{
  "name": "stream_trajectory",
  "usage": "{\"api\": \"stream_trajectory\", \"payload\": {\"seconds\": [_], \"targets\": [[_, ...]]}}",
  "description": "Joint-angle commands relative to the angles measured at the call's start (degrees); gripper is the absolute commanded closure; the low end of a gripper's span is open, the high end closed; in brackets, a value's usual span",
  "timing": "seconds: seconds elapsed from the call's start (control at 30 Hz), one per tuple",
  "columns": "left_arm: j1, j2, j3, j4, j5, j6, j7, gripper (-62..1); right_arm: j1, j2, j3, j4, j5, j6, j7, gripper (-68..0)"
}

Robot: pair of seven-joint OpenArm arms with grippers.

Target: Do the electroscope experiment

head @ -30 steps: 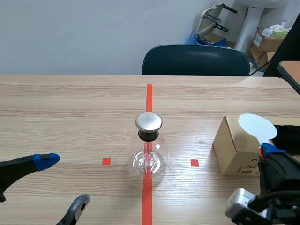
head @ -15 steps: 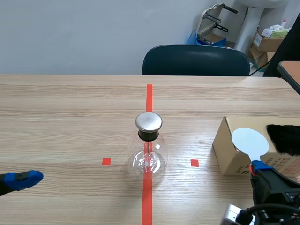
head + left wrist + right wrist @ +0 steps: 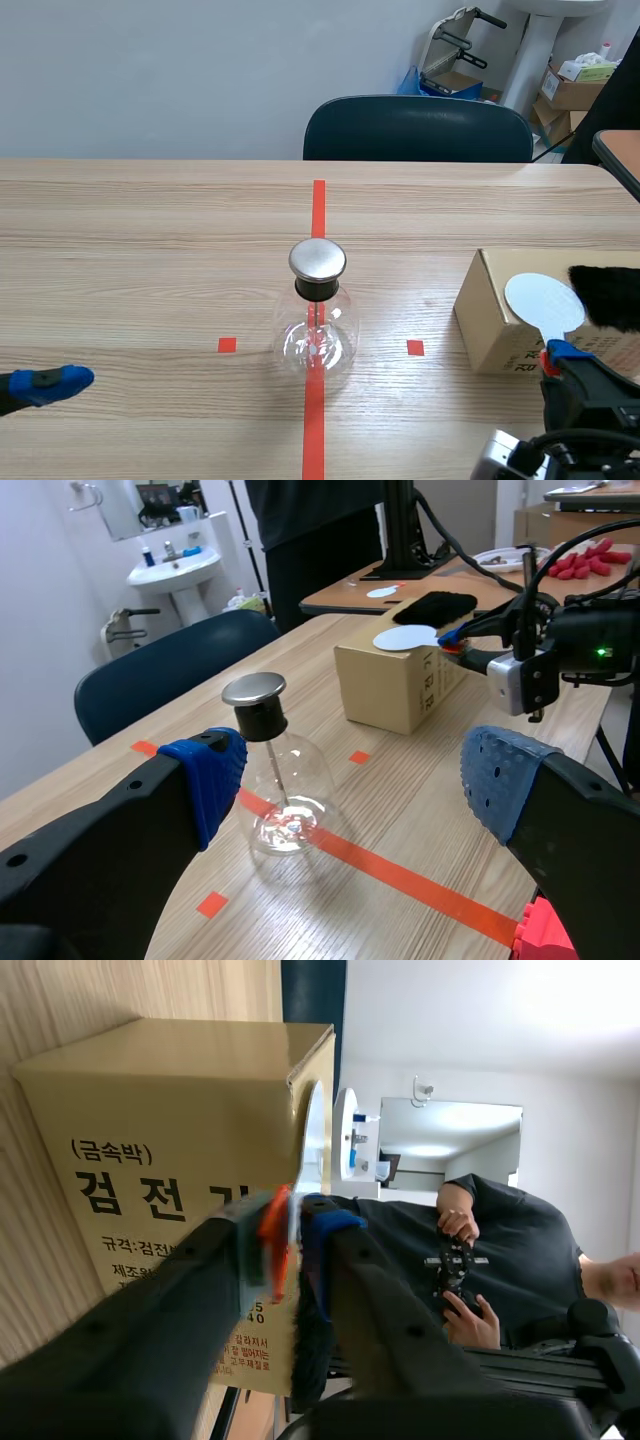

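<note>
The electroscope, a clear glass flask with a metal cap, stands on the red centre tape; in the left wrist view the flask is ahead of my open left gripper. Only one blue pad of that gripper shows in the scene view, low at the left. My right gripper is shut on the orange handle of a white disc paddle, held over the near edge of the cardboard box. The right wrist view shows the handle pressed between the fingers and the disc edge-on.
A black furry cloth lies on top of the box at the right. A dark chair stands behind the table's far edge. A person stands beyond the box in the right wrist view.
My left gripper has drawn back toward the lower left, and one finger has left the scene view. The right gripper has lowered the white disc toward the box's near edge.
</note>
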Motion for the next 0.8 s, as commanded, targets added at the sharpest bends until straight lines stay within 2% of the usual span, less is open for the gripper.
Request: {"api": "stream_trajectory", "payload": {"seconds": [0.0, 0.2, 0.27, 0.77], "targets": [[0.0, 0.44, -0.15, 0.74, 0.02, -0.02, -0.15, -46.9, 0.22, 0.5, 0.57, 0.59, 0.44, -3.32, -0.02, -19.2], [-0.02, 0.42, -0.15, 0.74, 0.5, 1.42, 0.44, -46.9, 0.22, 0.48, 0.48, 0.59, 0.42, -3.32, -0.02, -57.5], [-0.02, 0.42, -0.15, 0.74, 0.87, 1.6, 0.44, -46.9, 0.22, 0.48, 0.48, 0.59, 0.42, -3.32, -0.02, -66.7], [-0.02, 0.42, -0.15, 0.74, 0.87, 1.6, 1.44, -46.9, 0.22, 0.48, 0.48, 0.59, -0.07, -3.32, -0.02, -67.9]]}}
